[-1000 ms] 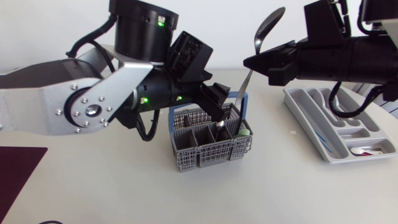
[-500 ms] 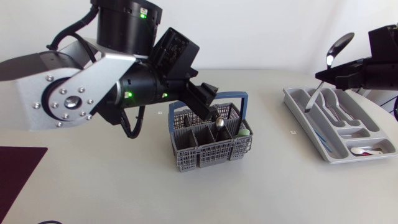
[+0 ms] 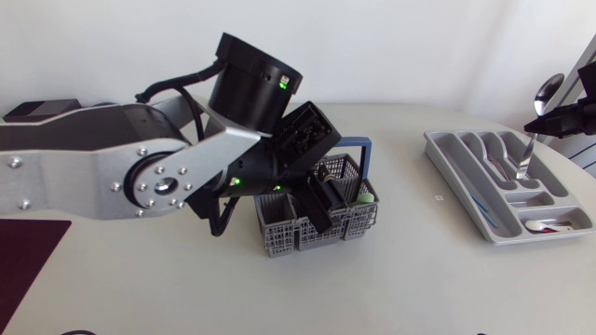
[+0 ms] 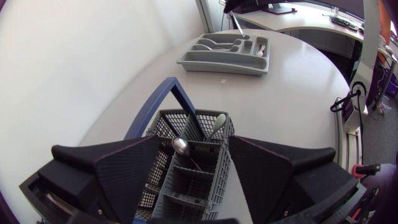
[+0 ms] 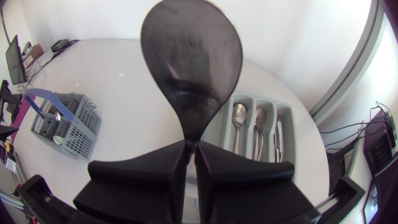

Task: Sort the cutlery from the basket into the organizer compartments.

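Observation:
My right gripper (image 3: 538, 126) is shut on a silver spoon (image 3: 549, 89) and holds it upright over the far end of the grey organizer (image 3: 448, 169), handle tip down. In the right wrist view the spoon's bowl (image 5: 189, 68) rises from between the shut fingers, with the organizer (image 5: 270, 127) behind it. Over the grey cutlery basket (image 3: 307, 238) hangs my left gripper (image 3: 315, 197). In the left wrist view it (image 4: 199, 150) is open, one finger on each side of the basket (image 4: 186, 182). A silver spoon (image 4: 180, 145) and a pale green spoon (image 4: 218, 122) stand in the basket.
The basket has a blue carrying handle (image 3: 363, 152) arching over it. The organizer holds spoons and forks (image 5: 239, 116) in its long compartments and a white piece (image 3: 540, 224) at its near end. A dark red mat (image 3: 23, 256) lies at the table's left edge.
My right arm has carried the spoon rightward from above the basket to over the organizer and lowered it. My left arm has swung down over the basket, its fingers a little wider.

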`<control>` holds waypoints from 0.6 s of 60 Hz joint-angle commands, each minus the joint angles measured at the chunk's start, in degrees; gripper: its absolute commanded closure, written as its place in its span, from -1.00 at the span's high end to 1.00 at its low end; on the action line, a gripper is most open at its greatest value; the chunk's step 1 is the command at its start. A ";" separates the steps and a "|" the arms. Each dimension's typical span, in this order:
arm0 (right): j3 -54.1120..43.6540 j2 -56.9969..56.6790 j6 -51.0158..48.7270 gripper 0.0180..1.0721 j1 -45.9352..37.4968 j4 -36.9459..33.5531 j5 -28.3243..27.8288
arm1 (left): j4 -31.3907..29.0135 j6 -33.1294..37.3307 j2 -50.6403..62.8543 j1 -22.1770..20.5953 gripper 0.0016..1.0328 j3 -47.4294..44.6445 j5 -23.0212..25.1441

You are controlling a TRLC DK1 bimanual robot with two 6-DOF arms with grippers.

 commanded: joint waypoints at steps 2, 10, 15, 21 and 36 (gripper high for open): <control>4.73 4.83 -3.58 -0.89 -1.30 -1.99 0.45 | -0.26 1.30 1.05 -0.63 0.49 1.99 -0.05; 7.63 9.40 -4.19 -0.89 -2.27 -2.07 0.80 | -0.87 1.57 1.23 -1.24 0.49 1.99 -0.05; 8.86 11.95 -4.81 -0.89 -2.44 -1.99 1.24 | -0.96 2.09 1.23 -1.86 0.49 1.64 -0.05; 10.62 15.20 -5.07 -0.89 -2.53 -1.72 1.94 | -1.22 2.97 1.32 -2.21 0.49 1.29 -0.05; 13.08 21.62 -5.95 -0.89 -2.00 -1.55 4.23 | -1.31 3.68 2.02 -2.47 0.49 1.20 -0.05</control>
